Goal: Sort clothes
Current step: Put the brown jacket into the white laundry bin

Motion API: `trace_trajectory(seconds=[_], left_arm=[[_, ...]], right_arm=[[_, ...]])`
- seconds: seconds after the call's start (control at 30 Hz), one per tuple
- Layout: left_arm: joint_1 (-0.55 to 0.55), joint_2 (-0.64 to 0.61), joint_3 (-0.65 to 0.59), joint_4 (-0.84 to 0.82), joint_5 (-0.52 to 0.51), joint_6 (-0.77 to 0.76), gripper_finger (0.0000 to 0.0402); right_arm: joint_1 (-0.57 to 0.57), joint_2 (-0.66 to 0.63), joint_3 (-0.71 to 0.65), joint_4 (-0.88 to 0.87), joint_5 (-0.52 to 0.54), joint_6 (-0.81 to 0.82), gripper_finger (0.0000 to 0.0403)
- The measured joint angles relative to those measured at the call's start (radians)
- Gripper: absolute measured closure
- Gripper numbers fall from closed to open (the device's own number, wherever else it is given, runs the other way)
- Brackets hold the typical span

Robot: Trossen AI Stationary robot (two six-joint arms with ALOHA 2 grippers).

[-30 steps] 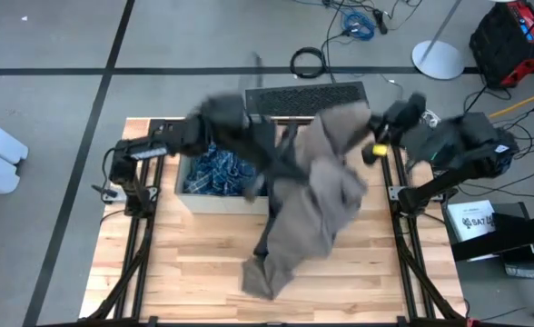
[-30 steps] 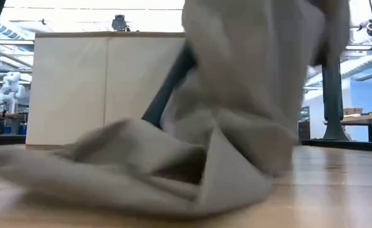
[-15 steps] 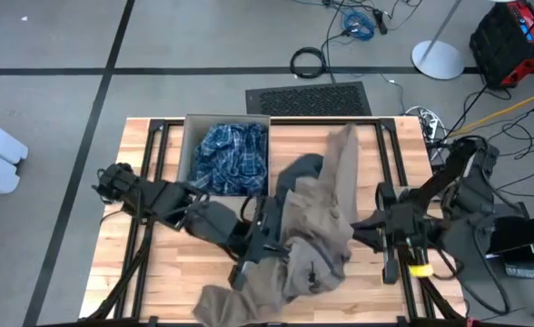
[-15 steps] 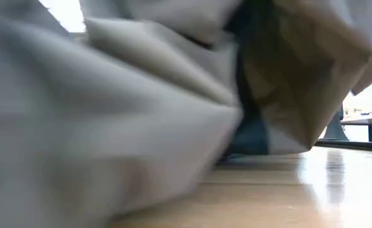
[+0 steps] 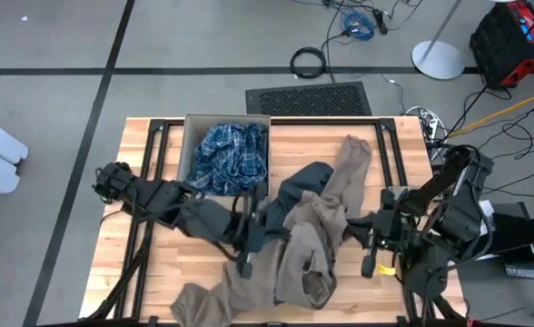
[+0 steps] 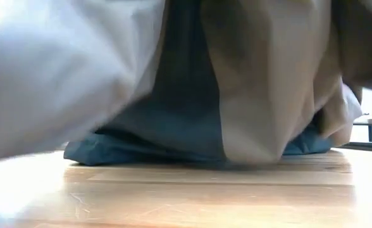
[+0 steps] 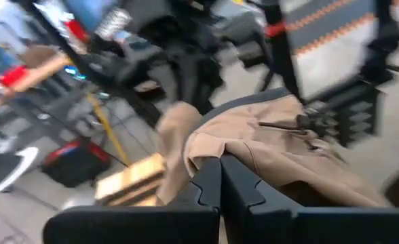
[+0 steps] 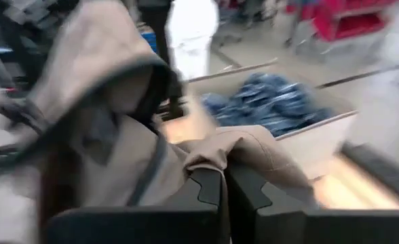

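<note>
**Khaki garment hanging over mid-table, both grippers pinching it**

Khaki garment (image 5: 308,250) hangs bunched from both grippers over the table (image 5: 376,145) centre, running from the far edge to the near-left corner. A dark teal-grey garment (image 5: 299,182) sits under and beside it; low view shows the teal cloth on the wood beneath the khaki folds. Plaid garment (image 5: 233,156) is in the box (image 5: 187,150) at the far left.

Left gripper (image 5: 246,259) is high above the table, at the khaki's left side, jaws closed with a khaki fold pinched between them. Right gripper (image 5: 370,263) is at its right side, jaws likewise closed on a khaki fold.
</note>
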State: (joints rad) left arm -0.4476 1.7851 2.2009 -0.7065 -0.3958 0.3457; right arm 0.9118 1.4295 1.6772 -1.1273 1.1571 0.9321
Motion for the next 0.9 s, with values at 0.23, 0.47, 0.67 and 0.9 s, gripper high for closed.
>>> trace_trajectory(seconds=[0.23, 0.47, 0.67, 0.9], left_arm=[[0.197, 0.052, -0.01, 0.002, 0.099, -0.079, 0.0402], [0.265, 0.13, -0.124, 0.019, 0.188, -0.124, 0.0402], [0.263, 0.196, -0.237, 0.018, 0.181, -0.137, 0.0402], [0.281, 0.235, -0.476, 0.153, 0.205, -0.232, 0.0402]], right_arm=[[-0.167, -0.07, -0.05, -0.439, 0.066, 0.368, 0.0403], [-0.323, -0.334, -0.424, -0.313, -0.016, 0.412, 0.0403], [-0.455, -0.602, -0.762, 0.041, -0.12, 0.284, 0.0403], [-0.758, -0.687, -0.976, 0.447, -0.474, -0.049, 0.0403]])
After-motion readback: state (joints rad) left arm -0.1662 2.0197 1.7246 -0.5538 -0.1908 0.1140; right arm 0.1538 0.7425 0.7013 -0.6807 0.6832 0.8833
